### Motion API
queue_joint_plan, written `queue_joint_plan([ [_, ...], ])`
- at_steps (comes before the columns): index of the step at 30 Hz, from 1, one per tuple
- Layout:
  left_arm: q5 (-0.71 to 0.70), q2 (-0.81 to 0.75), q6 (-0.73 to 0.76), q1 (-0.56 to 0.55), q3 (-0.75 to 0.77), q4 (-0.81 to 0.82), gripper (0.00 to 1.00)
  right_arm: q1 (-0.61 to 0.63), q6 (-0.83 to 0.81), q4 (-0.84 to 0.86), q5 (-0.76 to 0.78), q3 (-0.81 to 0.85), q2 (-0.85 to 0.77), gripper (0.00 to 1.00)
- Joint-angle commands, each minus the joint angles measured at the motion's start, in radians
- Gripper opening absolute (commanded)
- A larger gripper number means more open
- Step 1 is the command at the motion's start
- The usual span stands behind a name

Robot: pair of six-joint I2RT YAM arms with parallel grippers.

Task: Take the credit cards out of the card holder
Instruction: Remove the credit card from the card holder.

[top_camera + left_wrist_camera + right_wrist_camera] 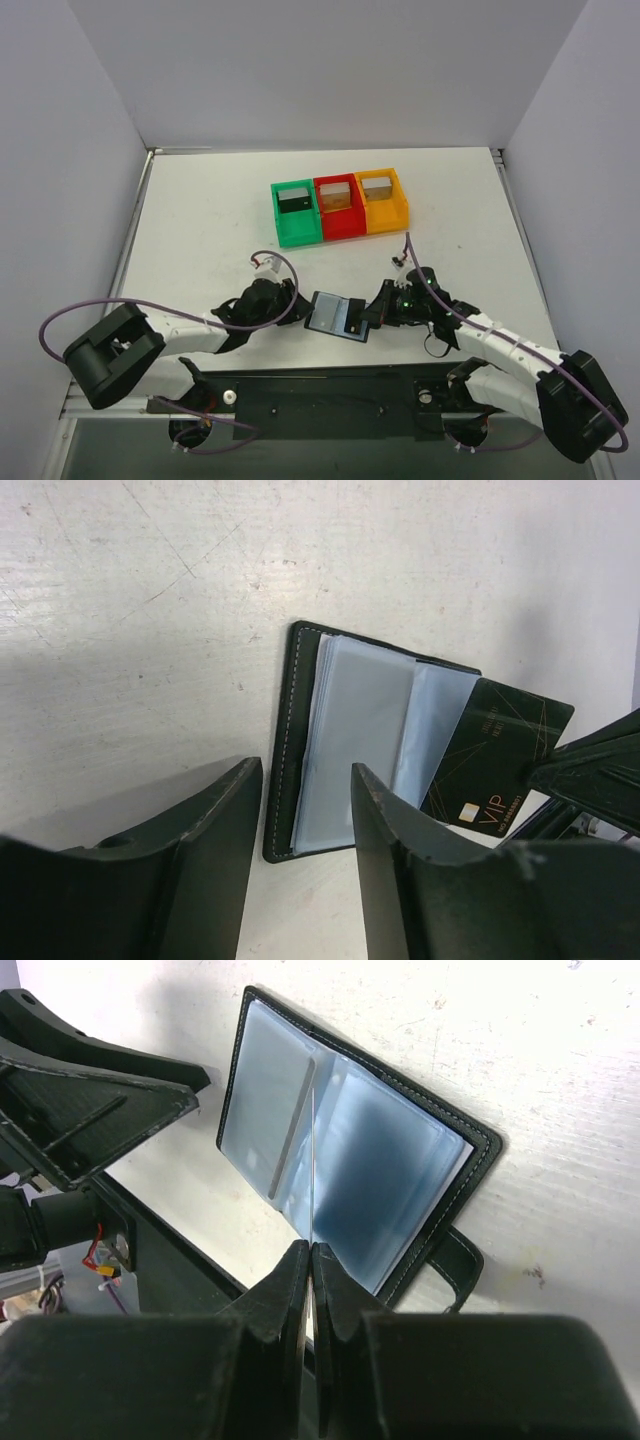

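Left gripper (305, 770): fingers apart, gripping nothing, tips over the stitched edge of the holder.
Card holder (360, 730): lies open and flat on the table (150, 600), clear sleeves up, between the two grippers.
Right gripper (311, 1252): fingers pressed together on the edge of a credit card (497, 755).
Credit card: black, marked VIP, fully out of a sleeve, angled toward the right fingers.
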Motion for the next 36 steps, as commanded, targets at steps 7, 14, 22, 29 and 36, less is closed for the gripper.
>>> queue_joint_plan([
  [7,0.041,-0.349,0.069,0.073,0.055,-0.113,0.54,-0.006,-0.127,-0.310,-0.023,0.192,-0.145,0.00],
  [14,0.273,-0.552,0.078,0.167,-0.077,0.181,0.64,0.002,-0.241,-0.451,-0.332,0.422,-0.044,0.00],
  [22,0.699,-0.600,0.081,0.280,0.046,0.105,0.83,0.165,-0.512,-0.845,-0.349,0.706,0.008,0.00],
  [29,1.031,-0.495,-0.073,0.276,0.113,0.277,0.82,0.310,-0.604,-1.030,-0.289,0.829,0.075,0.00],
  [36,1.085,-0.564,0.009,0.257,0.157,0.129,0.82,0.328,-0.633,-1.079,-0.283,0.883,0.123,0.00],
])
